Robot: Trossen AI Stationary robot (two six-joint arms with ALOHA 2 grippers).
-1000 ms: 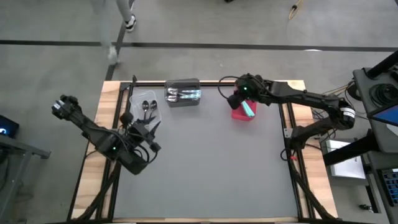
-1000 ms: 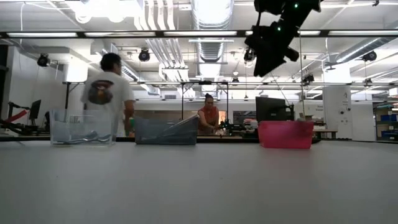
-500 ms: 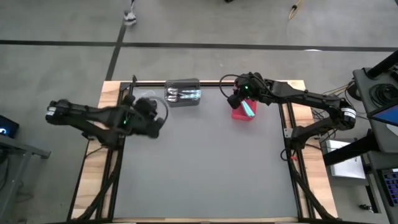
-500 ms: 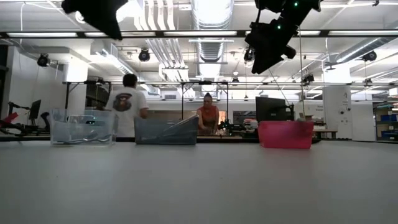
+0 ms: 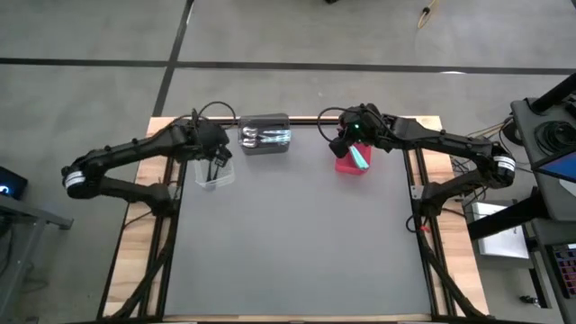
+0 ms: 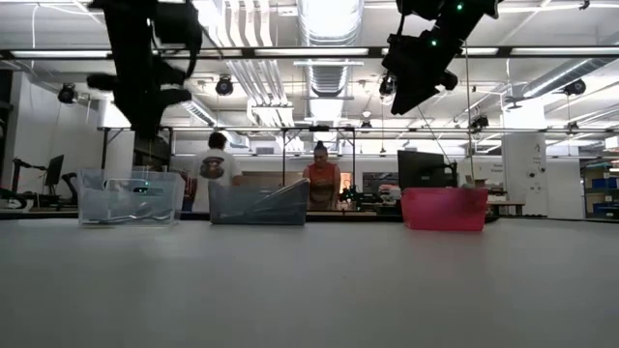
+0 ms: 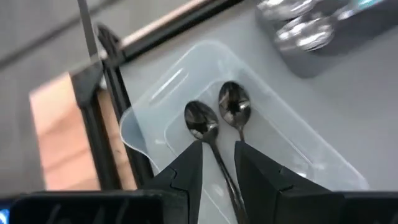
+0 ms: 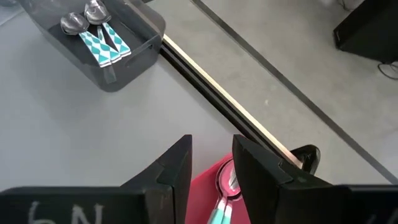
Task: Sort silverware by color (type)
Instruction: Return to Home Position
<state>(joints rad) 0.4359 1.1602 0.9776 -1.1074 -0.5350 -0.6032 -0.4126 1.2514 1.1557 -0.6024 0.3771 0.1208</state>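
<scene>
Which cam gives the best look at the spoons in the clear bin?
Left wrist view: it looks down into the clear bin, and both spoons' bowls are plain. High view: the left gripper hangs over the bin, so the spoons hardly show. Low view: bin side-on, contents hazy. Right wrist view: not in frame.

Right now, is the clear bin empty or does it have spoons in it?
Not empty. Two dark spoons lie side by side inside the clear bin, plain in the left wrist view.
</scene>
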